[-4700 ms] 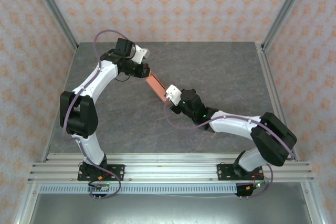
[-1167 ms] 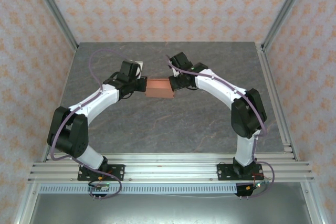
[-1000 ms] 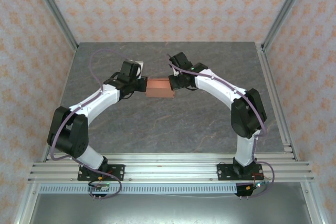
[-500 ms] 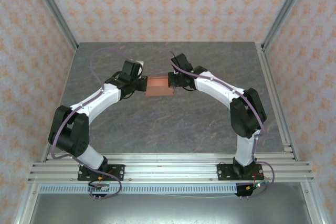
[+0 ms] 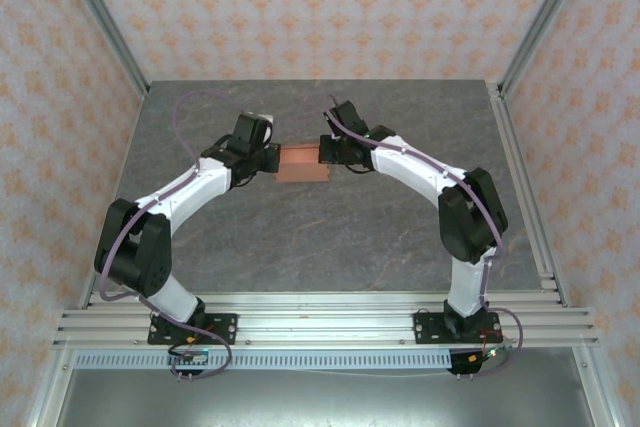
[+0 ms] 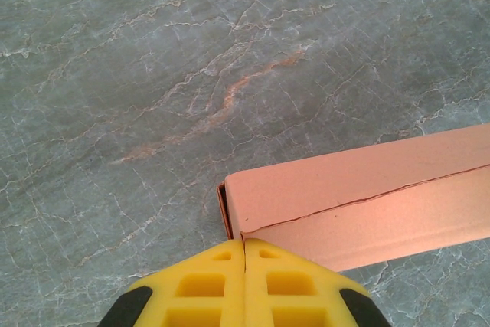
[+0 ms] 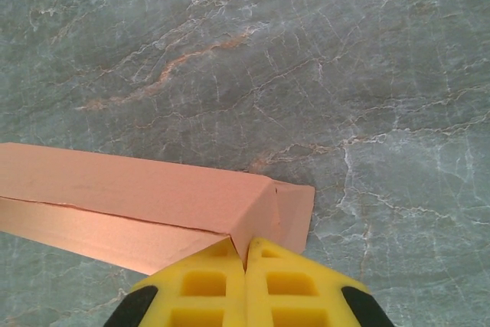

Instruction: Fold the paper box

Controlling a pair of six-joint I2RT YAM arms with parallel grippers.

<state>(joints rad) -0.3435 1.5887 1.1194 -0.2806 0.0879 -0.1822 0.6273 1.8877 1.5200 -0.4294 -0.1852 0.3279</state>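
One salmon-orange thin-card paper box is held up above one grey marbled surface. Two hands, the left hand and the right hand, both fully closed, hold opposite box ends.

Bright, even, diffuse light falls from above on the table, so the left arm and right arm cast only faint, soft-edged shadows and nothing glares. The overhead view is sharp, with a slight wide-angle splay at the table's far corners. In both wrist views the marbled surface is crisp, the paper box shows faces differing slightly in tone, and the yellow fingers look slightly soft.
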